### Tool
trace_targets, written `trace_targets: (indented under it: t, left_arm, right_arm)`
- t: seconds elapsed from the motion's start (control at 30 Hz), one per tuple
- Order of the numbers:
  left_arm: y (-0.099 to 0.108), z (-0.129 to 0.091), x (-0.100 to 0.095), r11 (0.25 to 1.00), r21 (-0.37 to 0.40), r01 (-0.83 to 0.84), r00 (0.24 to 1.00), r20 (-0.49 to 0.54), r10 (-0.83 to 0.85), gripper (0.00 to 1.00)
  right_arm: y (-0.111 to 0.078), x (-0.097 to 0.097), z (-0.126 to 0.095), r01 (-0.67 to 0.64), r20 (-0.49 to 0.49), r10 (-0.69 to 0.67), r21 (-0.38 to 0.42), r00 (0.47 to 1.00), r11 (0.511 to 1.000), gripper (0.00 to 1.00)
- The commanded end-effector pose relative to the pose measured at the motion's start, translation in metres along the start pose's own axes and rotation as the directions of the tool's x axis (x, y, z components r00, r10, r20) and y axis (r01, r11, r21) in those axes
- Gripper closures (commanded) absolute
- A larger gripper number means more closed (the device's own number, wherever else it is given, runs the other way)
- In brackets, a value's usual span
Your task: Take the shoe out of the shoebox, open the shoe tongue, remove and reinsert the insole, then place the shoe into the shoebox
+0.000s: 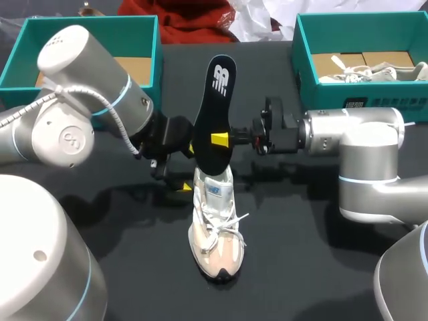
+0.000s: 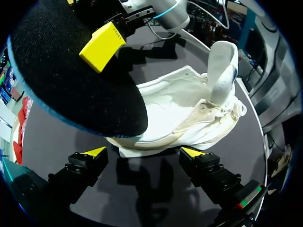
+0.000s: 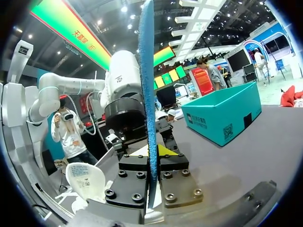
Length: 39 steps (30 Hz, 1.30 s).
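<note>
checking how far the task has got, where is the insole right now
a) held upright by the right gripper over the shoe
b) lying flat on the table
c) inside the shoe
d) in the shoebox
a: the insole stands on edge, pinched from both sides by the right gripper, with the shoe on the table below it.

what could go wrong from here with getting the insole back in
1. The right gripper pinches the insole only in its lower part, so the long, upright insole could pivot or slip when its lower end presses into the shoe.
2. The left gripper is open near the shoe's heel, not gripping it, so the shoe may slide or tip under that push.
</note>
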<state>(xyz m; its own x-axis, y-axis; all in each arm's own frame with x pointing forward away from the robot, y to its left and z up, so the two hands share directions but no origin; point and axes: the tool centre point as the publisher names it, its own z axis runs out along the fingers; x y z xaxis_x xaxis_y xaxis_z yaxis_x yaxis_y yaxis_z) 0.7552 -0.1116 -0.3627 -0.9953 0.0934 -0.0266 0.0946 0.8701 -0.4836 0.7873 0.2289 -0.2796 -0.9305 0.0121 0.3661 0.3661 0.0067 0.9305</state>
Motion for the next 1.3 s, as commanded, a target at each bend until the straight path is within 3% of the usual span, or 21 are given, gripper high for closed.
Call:
trace_targets:
  t: [0.03,1.3]
  left_arm:
    - [-0.002,0.002,-0.002,1.0,-0.007,-0.001,1.0,-0.003,0.001,0.0]
    - [-0.004,0.007,0.002,1.0,0.001,-0.019,0.999,-0.034,0.019,0.0]
  right_arm:
    - [-0.003,0.002,0.001,-0.005,0.008,0.005,0.0,1.0,1.0,1.0]
    - [-0.049,0.021,0.004,-0.151,0.045,0.15,0.018,0.988,0.988,1.0]
